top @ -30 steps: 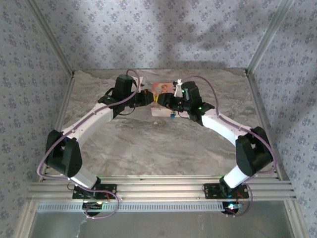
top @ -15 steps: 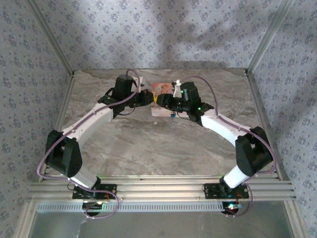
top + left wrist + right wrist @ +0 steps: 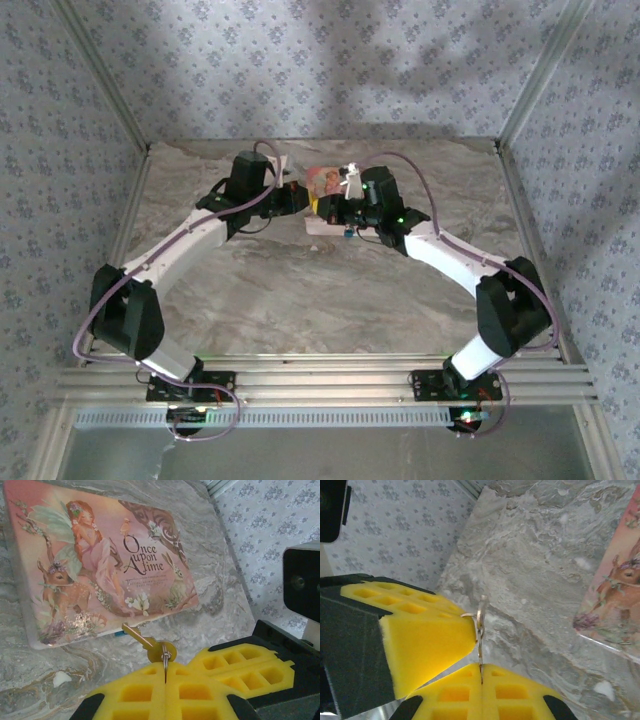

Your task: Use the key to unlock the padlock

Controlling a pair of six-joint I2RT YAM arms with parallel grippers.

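A small brass key [image 3: 145,642] on a wire ring sticks out from my left gripper [image 3: 165,667], whose yellow pads are shut on the ring. The key's tip points at the near edge of the pink floral box [image 3: 100,565]. A sliver of the blue padlock [image 3: 119,634] shows just behind that tip; from above, the padlock [image 3: 345,232] lies at the box's front edge. My right gripper [image 3: 481,669] is also shut on the ring, with the key [image 3: 481,615] seen edge-on above its pads. The two grippers meet tip to tip over the box [image 3: 325,180].
The marble table [image 3: 320,290] is walled by patterned panels [image 3: 320,70] at the back and both sides. The box lies flat near the back centre. Both arms [image 3: 200,235] reach in from the near corners and meet near the back centre.
The right gripper has gone from partly open to shut on the key ring and has shifted slightly left towards the left gripper. The left arm has barely moved.
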